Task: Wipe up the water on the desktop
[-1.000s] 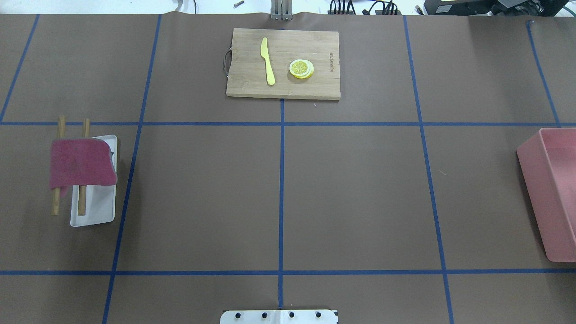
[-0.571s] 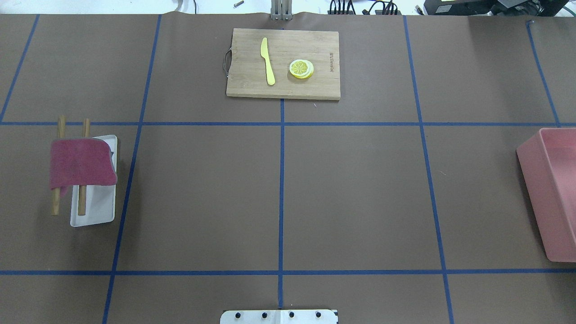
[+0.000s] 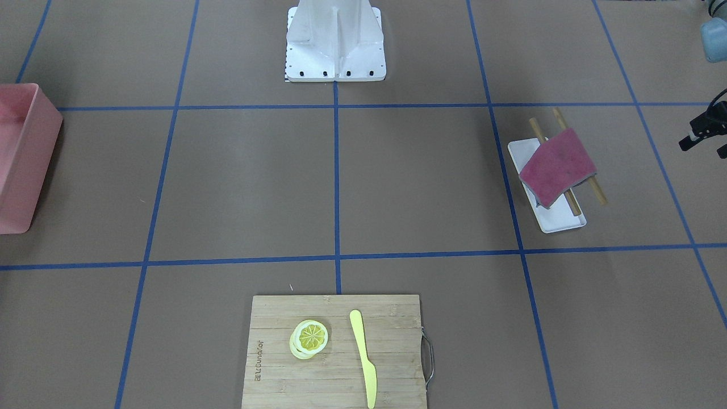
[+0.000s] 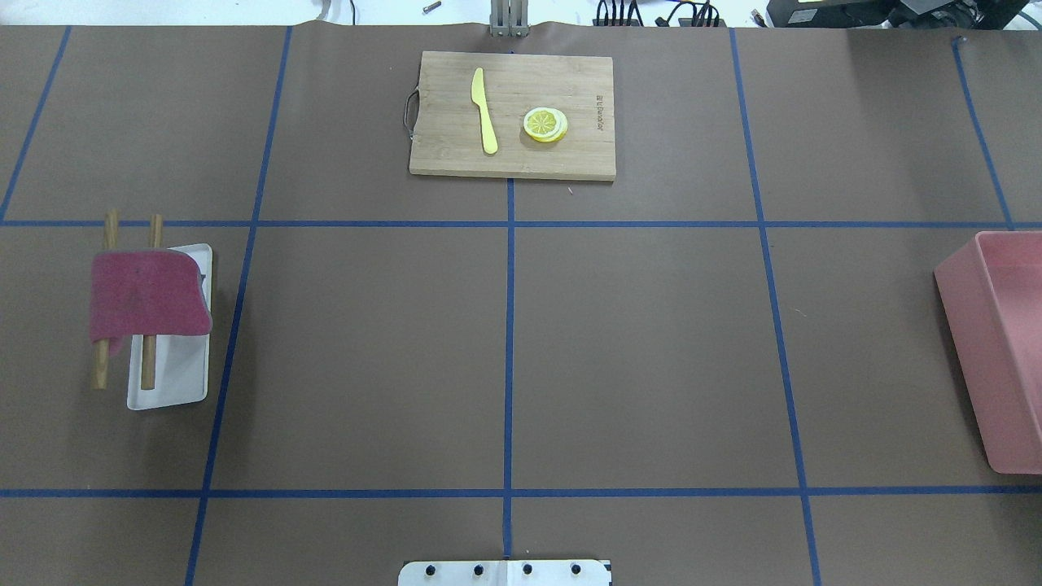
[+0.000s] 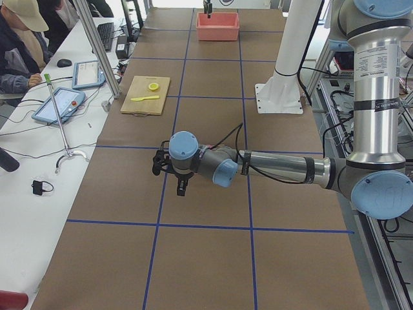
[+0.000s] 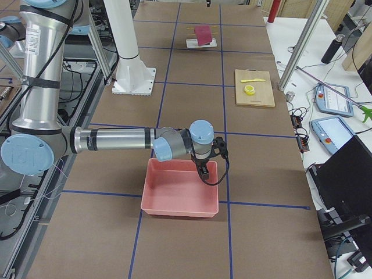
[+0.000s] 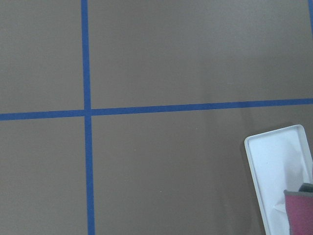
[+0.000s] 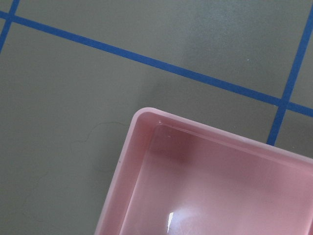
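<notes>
The desktop point(image 4: 635, 350) is a flat brown surface crossed by blue tape lines; I see no clear water patch, only a faint curved outline point(image 8: 90, 139) beside the bin in the right wrist view. A dark red cloth point(image 4: 146, 297) hangs over two wooden rods above a white tray point(image 4: 175, 382) at the left. It also shows in the front view point(image 3: 556, 165). My left gripper point(image 5: 173, 173) hovers near that tray, and it is open. My right gripper point(image 6: 204, 170) hovers over the pink bin's rim, and it is open too.
A bamboo cutting board point(image 4: 440, 155) at the far middle carries a yellow knife point(image 4: 485, 110) and lemon slices point(image 4: 545, 124). A pink bin point(image 4: 965, 342) stands at the right edge. The robot's base plate point(image 4: 505, 572) is at the near middle. Operators sit beside the table point(image 5: 26, 45).
</notes>
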Tool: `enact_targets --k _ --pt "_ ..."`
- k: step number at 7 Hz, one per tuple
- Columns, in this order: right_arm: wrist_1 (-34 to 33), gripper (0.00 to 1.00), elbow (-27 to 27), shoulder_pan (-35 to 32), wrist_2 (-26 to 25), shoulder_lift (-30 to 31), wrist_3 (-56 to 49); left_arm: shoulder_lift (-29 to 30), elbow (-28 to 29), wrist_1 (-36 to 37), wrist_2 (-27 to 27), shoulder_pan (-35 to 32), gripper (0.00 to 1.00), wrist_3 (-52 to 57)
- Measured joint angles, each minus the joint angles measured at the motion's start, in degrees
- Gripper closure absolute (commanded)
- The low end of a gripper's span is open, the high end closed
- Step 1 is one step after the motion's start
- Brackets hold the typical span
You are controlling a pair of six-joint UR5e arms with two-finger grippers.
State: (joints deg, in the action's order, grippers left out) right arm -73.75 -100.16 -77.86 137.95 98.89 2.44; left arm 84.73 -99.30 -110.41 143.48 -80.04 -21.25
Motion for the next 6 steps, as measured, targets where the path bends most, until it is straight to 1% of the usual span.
enact_targets --k 2,4,6 --pt "0.68 0.0 -1.28 -0.04 0.22 1.03 -0.17 1.06 -0.89 -0.27 0.01 2.85 0.02 -11.41" --pt "4.61 0.0 -2.66 -0.02 0.4 3.29 0.04 3.75 -4.78 -0.31 -1.26 9.26 0.03 -26.86" --pt "5.93 0.0 -2.8 0.29 0.21 4.09 -0.25 5.79 -8.08 -0.31 -4.2 15.89 0.12 -39.68"
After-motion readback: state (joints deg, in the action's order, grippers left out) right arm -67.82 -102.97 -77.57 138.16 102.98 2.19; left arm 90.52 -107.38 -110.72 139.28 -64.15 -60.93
